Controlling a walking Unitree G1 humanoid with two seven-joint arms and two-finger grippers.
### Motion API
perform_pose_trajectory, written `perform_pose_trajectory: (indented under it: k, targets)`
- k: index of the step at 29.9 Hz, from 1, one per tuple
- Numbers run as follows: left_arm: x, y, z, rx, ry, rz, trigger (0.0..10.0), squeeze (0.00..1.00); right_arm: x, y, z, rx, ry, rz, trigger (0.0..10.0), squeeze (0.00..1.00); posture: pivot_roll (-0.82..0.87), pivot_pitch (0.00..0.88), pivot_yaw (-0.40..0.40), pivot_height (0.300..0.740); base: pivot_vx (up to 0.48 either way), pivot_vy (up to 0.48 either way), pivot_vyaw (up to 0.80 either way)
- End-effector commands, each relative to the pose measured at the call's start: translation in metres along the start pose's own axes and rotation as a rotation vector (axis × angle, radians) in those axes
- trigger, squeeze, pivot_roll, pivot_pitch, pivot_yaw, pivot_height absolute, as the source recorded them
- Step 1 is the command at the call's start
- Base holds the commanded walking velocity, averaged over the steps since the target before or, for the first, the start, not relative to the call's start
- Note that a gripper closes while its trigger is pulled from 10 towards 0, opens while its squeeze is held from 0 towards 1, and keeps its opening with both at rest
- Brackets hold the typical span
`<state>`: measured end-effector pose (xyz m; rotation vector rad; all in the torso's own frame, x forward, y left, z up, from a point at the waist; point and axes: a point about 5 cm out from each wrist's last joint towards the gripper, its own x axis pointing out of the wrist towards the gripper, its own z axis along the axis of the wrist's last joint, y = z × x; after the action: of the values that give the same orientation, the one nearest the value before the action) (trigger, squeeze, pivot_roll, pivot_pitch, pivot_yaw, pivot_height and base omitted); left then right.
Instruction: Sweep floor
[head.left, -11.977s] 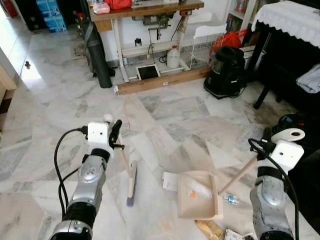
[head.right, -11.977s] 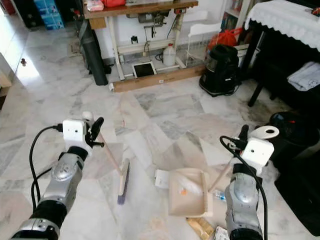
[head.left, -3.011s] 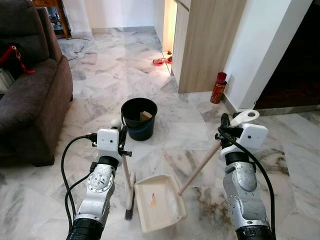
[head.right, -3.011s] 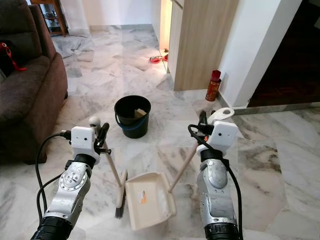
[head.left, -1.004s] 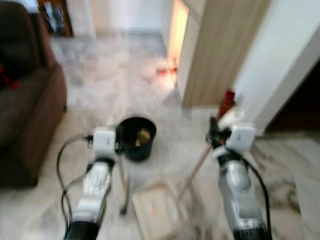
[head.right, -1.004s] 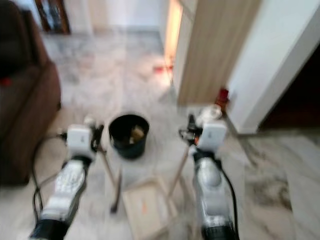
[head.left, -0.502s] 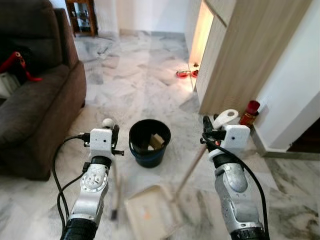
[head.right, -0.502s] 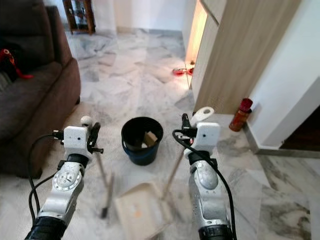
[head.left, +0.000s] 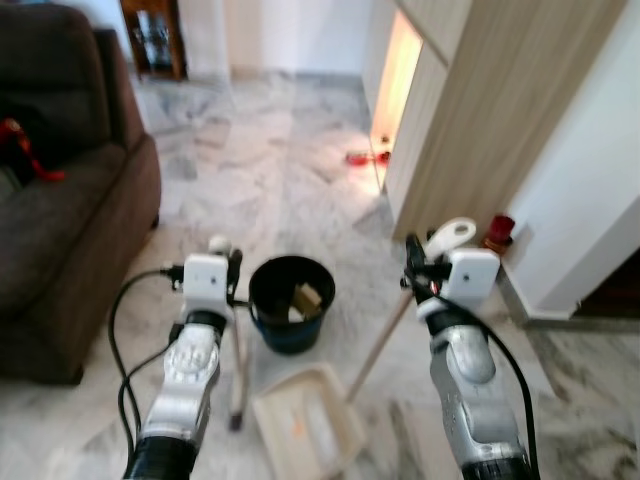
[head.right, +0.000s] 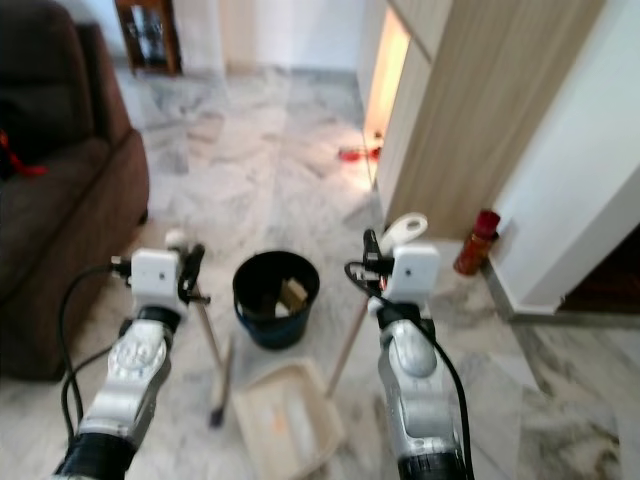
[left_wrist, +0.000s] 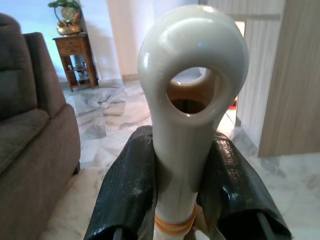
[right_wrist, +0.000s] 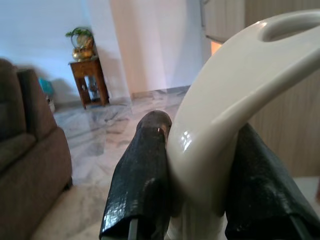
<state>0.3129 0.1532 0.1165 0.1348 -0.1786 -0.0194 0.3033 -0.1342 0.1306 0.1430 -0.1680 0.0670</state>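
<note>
Broom (head.left: 238, 372) and dustpan (head.left: 305, 432) look light, stiff plastic, so the left hand (head.left: 232, 272) and right hand (head.left: 412, 262) clamped round the handle tops seems about right.

Home living room, brown sofa (head.left: 60, 230) on marble floor (head.left: 270, 190), small wooden side table (left_wrist: 75, 60) beyond the sofa

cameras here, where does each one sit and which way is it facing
Left eye: on the head, looking forward and down at the bucket, dustpan and sofa; both silver arms show.
Right eye: beside it, facing the same way, same scene.
Left wrist: on the left arm, looking along the left pincer, shut on the broom handle.
Right wrist: on the right arm, looking along the right pincer, shut on the dustpan handle.
Both wrist views share the sofa and a small side table.
</note>
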Motion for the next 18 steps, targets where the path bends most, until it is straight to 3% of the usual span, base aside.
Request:
perform_pose_trajectory:
  k: [1, 10, 18]
  targets:
    - [0.004, -0.007, 0.011, -0.02, -0.056, -0.015, 10.0, 0.0, 0.004, -0.009, 0.015, -0.012, -0.065, -0.037, 10.0, 0.0, 0.02, 0.0, -0.024, 0.74, 0.0, 0.0, 0.0]
    - [0.004, -0.008, 0.012, -0.026, -0.067, -0.016, 10.0, 0.0, 0.008, -0.017, 0.027, 0.001, -0.113, -0.095, 10.0, 0.0, 0.02, 0.0, -0.023, 0.74, 0.0, 0.0, 0.0]
    - [0.005, -0.008, 0.013, -0.032, -0.069, -0.018, 10.0, 0.0, 0.018, -0.019, 0.058, -0.009, -0.227, -0.116, 10.0, 0.0, 0.02, 0.0, -0.021, 0.74, 0.0, 0.0, 0.0]
